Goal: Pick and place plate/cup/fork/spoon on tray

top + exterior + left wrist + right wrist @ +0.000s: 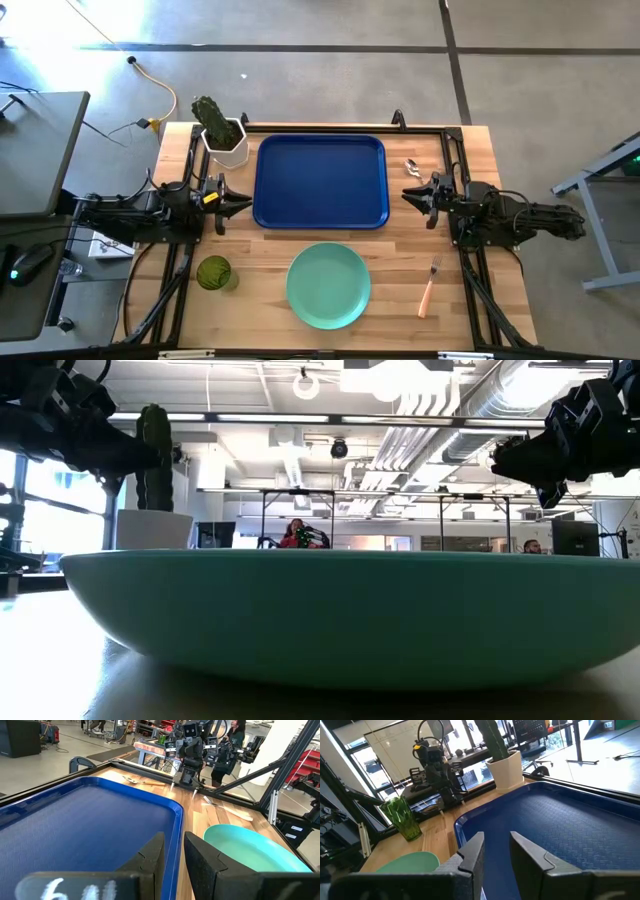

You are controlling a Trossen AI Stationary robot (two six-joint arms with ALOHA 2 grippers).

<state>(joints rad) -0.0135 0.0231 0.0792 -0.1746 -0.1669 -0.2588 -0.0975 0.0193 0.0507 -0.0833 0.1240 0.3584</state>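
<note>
Tray [320, 181], large, dark blue, rimmed, lay bare at table centre. At its 6 o'clock sat the round mint-green plate [328, 285]; the olive tumbler cup [214, 272] at 8, orange-handled fork [430, 286] at 4, spoon [411, 166] at 3. My left claw [240, 205] and right claw [409, 194] flanked it, each slightly parted, holding nothing.

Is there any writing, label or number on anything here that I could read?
Left gripper: white marks on a dark label at its base, too blurred to read.
Tray, plate, cup, fork, spoon, cactus pot: no writing visible.
</note>
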